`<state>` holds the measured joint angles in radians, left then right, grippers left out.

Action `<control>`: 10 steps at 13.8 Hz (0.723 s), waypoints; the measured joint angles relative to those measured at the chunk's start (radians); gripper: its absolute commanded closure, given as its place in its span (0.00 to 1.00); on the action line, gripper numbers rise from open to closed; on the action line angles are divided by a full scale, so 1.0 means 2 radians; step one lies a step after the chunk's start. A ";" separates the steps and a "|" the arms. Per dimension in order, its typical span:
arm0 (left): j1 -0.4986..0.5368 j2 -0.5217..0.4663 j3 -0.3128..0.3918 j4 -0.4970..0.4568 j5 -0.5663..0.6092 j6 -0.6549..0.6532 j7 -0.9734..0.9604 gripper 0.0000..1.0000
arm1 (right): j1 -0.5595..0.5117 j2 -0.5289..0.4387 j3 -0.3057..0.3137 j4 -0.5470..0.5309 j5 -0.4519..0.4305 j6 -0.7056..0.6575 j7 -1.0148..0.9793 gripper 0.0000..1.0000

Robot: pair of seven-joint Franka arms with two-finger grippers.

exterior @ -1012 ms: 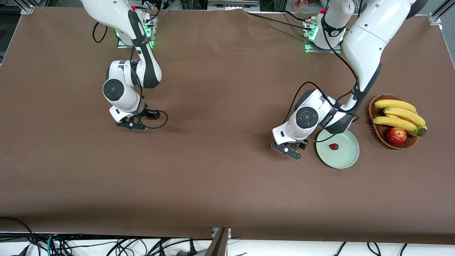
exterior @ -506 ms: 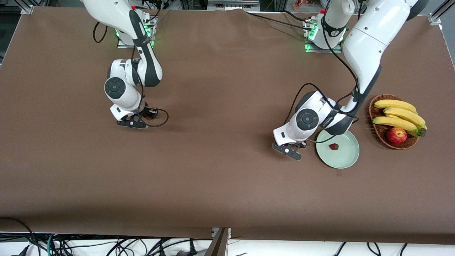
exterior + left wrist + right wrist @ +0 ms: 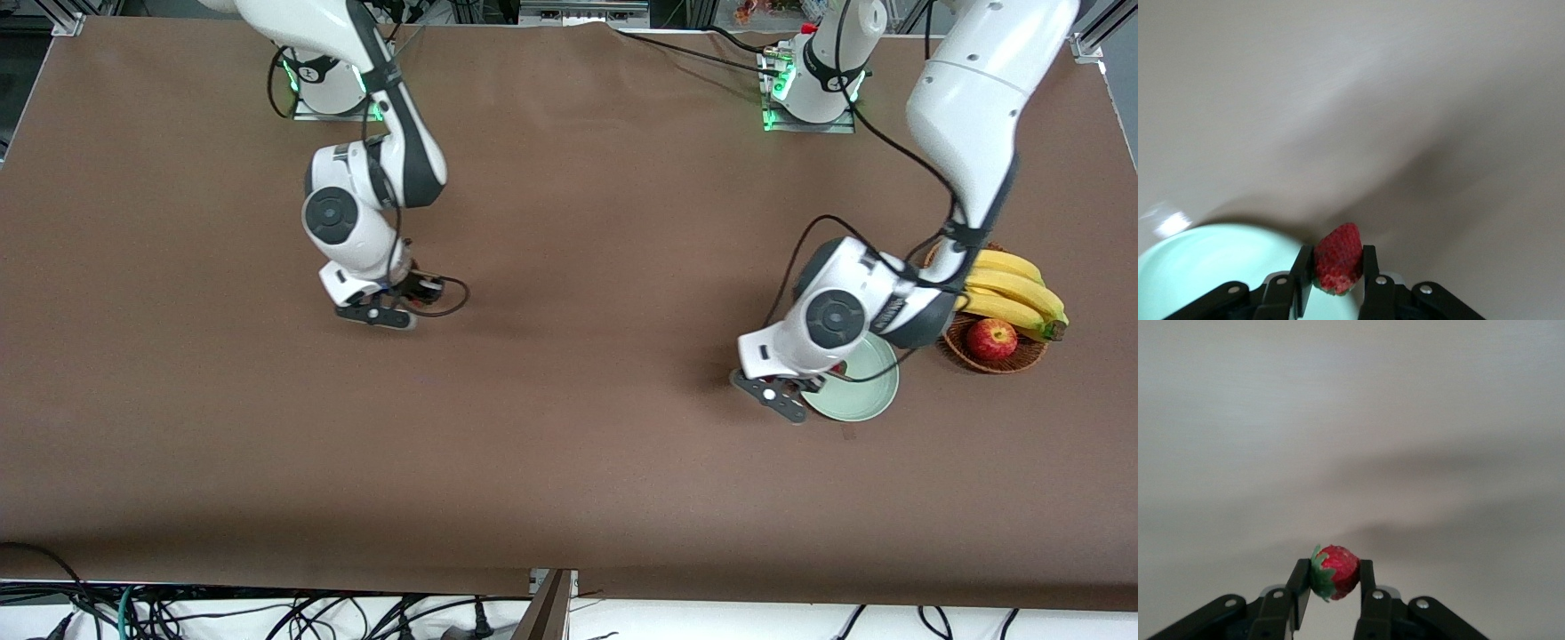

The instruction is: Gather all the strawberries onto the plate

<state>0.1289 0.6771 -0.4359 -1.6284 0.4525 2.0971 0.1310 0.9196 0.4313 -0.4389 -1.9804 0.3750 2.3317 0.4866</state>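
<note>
The left gripper (image 3: 1336, 293) pinches a strawberry (image 3: 1337, 259) between its fingers, over the rim of the mint-green plate (image 3: 867, 391) — the edge toward the right arm's end. The right gripper (image 3: 1331, 603) clamps a second strawberry (image 3: 1332, 572), green top sideways, over bare table (image 3: 569, 427) well apart from the plate — toward the right arm's end.

Robotics lab: bench-mounted arms (image 3: 965, 133), aluminium framing (image 3: 62, 20), loose cables (image 3: 133, 609).
</note>
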 measured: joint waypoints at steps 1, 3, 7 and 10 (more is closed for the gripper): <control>0.004 -0.003 0.000 0.020 0.000 -0.032 0.016 1.00 | 0.000 0.007 0.016 0.037 0.006 -0.017 0.040 0.86; 0.004 -0.004 -0.001 0.048 0.000 -0.071 0.048 1.00 | 0.002 0.045 0.050 0.114 0.041 -0.023 0.118 0.84; 0.025 0.009 0.007 0.051 0.000 -0.078 0.098 0.93 | 0.008 0.172 0.105 0.291 0.078 0.007 0.288 0.71; 0.036 0.024 0.007 0.051 0.000 -0.072 0.108 0.00 | 0.019 0.230 0.144 0.349 0.079 0.113 0.401 0.25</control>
<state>0.2016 0.7251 -0.4220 -1.5273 0.4525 1.9527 0.3467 0.9572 0.8906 -0.1501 -1.2834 0.5334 2.5571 1.2883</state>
